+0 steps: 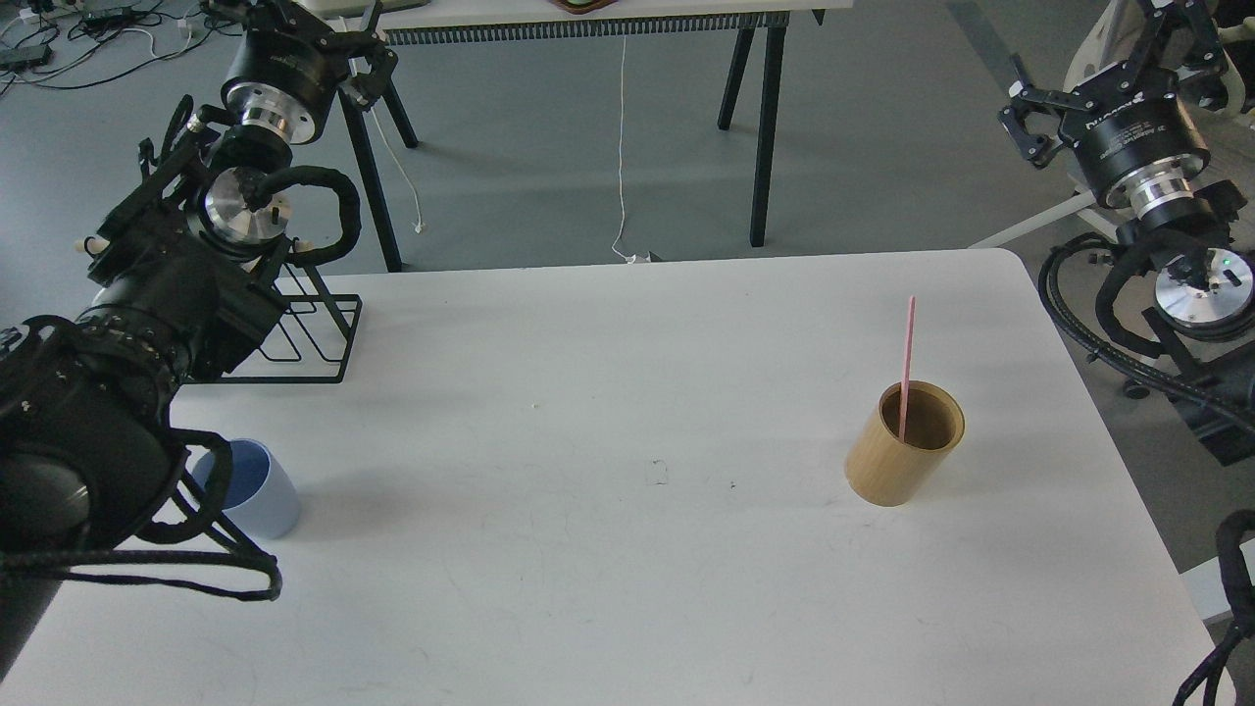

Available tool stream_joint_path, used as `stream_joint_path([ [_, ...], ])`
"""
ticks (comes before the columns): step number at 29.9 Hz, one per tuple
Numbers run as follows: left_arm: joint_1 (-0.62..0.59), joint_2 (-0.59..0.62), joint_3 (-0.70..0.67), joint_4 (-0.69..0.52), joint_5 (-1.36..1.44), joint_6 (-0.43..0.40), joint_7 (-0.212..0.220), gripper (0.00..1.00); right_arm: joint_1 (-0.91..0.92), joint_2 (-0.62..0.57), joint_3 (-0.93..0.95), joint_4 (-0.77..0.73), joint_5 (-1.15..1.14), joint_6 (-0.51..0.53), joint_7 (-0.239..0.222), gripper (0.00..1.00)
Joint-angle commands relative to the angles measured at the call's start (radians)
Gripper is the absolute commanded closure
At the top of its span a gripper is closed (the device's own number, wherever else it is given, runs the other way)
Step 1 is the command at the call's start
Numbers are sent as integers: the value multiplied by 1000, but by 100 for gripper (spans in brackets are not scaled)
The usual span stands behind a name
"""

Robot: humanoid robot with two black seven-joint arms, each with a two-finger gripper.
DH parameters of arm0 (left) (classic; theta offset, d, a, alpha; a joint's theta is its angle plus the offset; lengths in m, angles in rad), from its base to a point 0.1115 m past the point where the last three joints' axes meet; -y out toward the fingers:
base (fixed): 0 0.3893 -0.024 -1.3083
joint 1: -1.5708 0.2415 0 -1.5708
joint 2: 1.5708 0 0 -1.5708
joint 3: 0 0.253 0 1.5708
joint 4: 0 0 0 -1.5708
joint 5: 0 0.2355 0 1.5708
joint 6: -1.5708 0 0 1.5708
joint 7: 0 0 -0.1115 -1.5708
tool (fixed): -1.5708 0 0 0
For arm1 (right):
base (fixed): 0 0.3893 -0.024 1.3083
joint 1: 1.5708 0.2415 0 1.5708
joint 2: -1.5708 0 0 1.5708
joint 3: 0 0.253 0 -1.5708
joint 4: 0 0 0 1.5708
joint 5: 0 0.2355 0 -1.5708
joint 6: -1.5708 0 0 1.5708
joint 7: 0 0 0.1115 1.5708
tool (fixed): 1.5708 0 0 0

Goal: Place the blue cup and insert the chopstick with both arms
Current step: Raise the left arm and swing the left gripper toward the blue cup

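The blue cup (pixel 263 495) stands upright on the white table (pixel 608 412) near its left edge, partly hidden behind my left arm. The pink chopstick (pixel 908 353) leans upright inside the tan cylindrical holder (pixel 897 461) on the right side of the table. My left gripper (pixel 368 64) is raised high at the back left, beyond the table, dark against a table leg, and holds nothing I can see. My right gripper (pixel 1023 118) hangs off the table's right side, high and away from the holder, with its fingers spread and nothing between them.
A black wire rack (pixel 304 338) sits at the table's back left, under my left arm. Behind the table stands another table with black legs (pixel 765 127), and a white cable (pixel 622 147) hangs to the floor. Right-arm cables (pixel 1079 314) loop beside the right edge.
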Motion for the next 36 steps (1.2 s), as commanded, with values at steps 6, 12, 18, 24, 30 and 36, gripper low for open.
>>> stream_joint_path([
  [6, 0, -1, 2, 0, 1, 0, 0, 0, 0, 0, 0, 4, 0, 0, 0, 0],
  [12, 26, 33, 63, -5, 14, 0, 15, 0, -3, -21, 0, 43, 0, 0, 0, 0],
  [18, 32, 122, 179, -5, 22, 0, 14, 0, -3, -35, 0, 51, 0, 0, 0, 0],
  [24, 21, 172, 268, -5, 46, 0, 14, 0, -3, -35, 1, 51, 0, 0, 0, 0],
  [30, -12, 192, 286, -8, 131, 0, 14, 0, -5, -34, 0, 49, 0, 0, 0, 0],
  [36, -17, 208, 288, -8, 223, 0, 15, 0, -5, -35, 0, 49, 0, 0, 0, 0],
])
